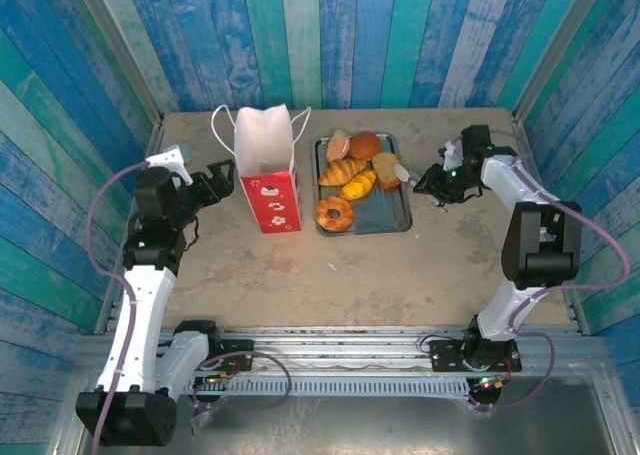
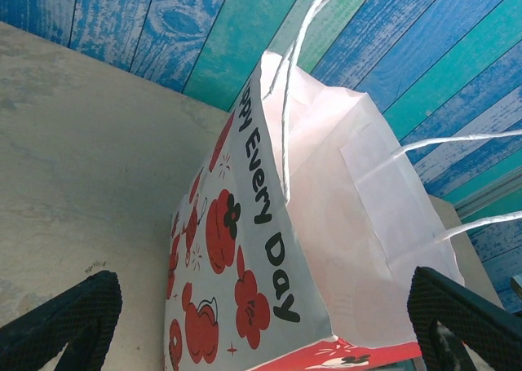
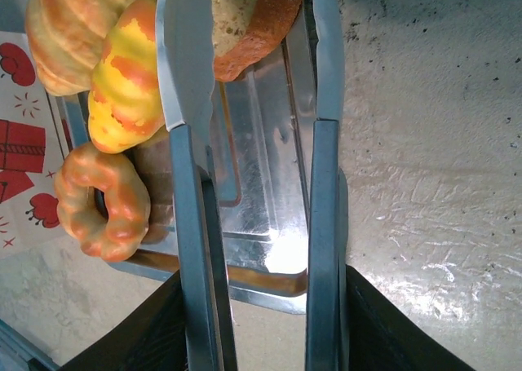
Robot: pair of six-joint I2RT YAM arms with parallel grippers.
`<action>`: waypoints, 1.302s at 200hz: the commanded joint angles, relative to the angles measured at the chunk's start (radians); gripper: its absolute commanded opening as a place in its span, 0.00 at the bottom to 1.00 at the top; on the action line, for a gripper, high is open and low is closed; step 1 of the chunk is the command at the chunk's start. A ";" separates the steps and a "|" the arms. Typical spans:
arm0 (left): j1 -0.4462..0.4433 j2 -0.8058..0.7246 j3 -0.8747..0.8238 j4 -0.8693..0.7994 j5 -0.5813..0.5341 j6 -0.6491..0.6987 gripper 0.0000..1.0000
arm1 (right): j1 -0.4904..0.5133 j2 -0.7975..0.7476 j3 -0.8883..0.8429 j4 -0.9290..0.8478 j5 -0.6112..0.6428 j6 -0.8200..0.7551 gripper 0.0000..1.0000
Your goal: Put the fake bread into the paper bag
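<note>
Top external view: a scuffed beige table walled by blue and teal planks. The left gripper, fingers spread wide, sits just beside the upright paper bag. Left wrist view adds black "Every Day" lettering on the bag's side, between those fingers. The right gripper pinches the tongs by both arms, seen close in right wrist view. Ahead of it, one blade lies against the fake bread on the shiny tray.
</note>
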 commanded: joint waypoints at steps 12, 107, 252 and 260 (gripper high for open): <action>0.003 0.011 0.015 -0.005 -0.009 0.021 0.94 | -0.009 0.024 0.038 0.011 -0.020 -0.017 0.45; 0.003 0.010 0.024 -0.019 -0.016 0.026 0.94 | -0.011 -0.015 0.048 -0.019 0.059 -0.037 0.30; 0.003 0.006 0.038 -0.036 -0.020 0.030 0.94 | -0.010 -0.049 0.064 -0.100 0.193 -0.096 0.34; 0.005 0.004 0.038 -0.036 -0.021 0.030 0.94 | -0.011 -0.051 0.067 -0.106 0.204 -0.101 0.34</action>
